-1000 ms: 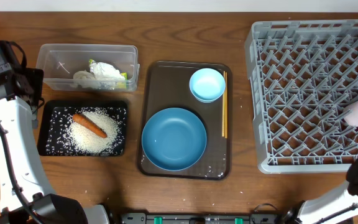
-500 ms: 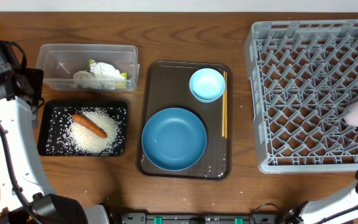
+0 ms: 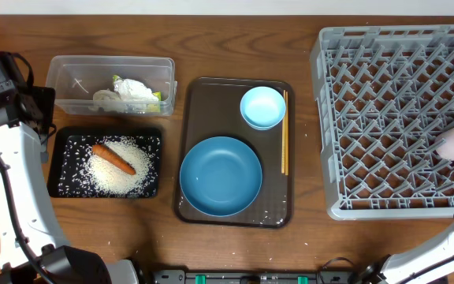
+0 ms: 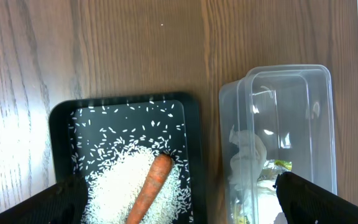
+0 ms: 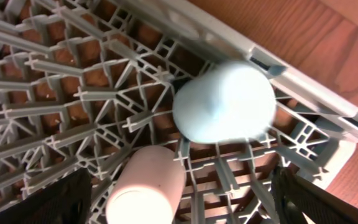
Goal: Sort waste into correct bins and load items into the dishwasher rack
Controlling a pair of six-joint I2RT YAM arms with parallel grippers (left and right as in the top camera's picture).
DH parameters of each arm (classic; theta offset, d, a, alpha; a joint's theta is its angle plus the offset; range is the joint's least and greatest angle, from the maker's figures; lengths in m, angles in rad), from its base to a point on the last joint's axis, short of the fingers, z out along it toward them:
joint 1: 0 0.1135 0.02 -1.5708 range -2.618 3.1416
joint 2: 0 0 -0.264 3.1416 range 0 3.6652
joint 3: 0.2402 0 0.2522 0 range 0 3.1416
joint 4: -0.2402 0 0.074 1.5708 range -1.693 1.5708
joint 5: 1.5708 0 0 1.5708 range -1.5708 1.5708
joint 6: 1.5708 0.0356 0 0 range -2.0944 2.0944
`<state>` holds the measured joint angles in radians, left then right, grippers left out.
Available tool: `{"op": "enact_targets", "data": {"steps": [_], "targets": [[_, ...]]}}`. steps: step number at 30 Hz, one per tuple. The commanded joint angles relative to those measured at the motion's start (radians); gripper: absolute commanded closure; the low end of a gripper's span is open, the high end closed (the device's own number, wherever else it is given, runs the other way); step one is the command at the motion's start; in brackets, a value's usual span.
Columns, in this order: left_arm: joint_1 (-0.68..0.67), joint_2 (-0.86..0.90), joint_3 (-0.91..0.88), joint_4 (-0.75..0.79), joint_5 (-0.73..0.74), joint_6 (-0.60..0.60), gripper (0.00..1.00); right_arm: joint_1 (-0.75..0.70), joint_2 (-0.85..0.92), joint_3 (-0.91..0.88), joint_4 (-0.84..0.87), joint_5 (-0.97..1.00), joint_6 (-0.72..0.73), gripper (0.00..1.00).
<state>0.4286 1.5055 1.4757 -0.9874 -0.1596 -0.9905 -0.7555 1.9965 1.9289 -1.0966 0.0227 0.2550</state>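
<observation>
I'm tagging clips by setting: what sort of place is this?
Probably a staged dish-clearing station: grey dishwasher rack, brown serving tray with a blue dish, black tray of rice, wooden table.

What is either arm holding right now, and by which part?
Nothing. The left gripper and right gripper both have open, empty jaws.

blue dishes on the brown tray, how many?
2. The large dark-blue dish sits at the robot-side end of the brown tray. The small light-blue bowl is at the far right corner, beside the chopsticks. Nothing appears hidden.
</observation>
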Motion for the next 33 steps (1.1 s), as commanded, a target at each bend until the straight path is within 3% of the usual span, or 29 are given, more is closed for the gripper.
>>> {"op": "enact_targets", "data": {"steps": [1, 9, 16, 23, 26, 30, 33], "targets": [[0.004, 0.006, 0.000, -0.003, -0.005, 0.005, 0.01, 0.014, -0.009, -0.003, -0.005, -0.031, -0.002, 0.10], [0.004, 0.006, 0.000, -0.003, -0.005, 0.005, 0.01, 0.092, -0.093, -0.003, -0.009, -0.084, 0.022, 0.14], [0.004, 0.006, 0.000, -0.003, -0.005, 0.005, 0.01, 0.270, -0.205, -0.003, 0.015, -0.285, 0.020, 0.16], [0.004, 0.006, 0.000, -0.003, -0.005, 0.005, 0.01, 0.595, -0.226, -0.003, 0.053, -0.365, -0.089, 0.17], [0.004, 0.006, 0.000, -0.003, -0.005, 0.005, 0.01, 0.763, -0.196, -0.003, 0.066, -0.299, -0.145, 0.18], [0.004, 0.006, 0.000, -0.003, -0.005, 0.005, 0.01, 0.961, -0.129, -0.003, 0.098, -0.165, -0.144, 0.28], [0.004, 0.006, 0.000, -0.003, -0.005, 0.005, 0.01, 1.089, -0.062, -0.003, 0.130, -0.086, -0.111, 0.30]]}}
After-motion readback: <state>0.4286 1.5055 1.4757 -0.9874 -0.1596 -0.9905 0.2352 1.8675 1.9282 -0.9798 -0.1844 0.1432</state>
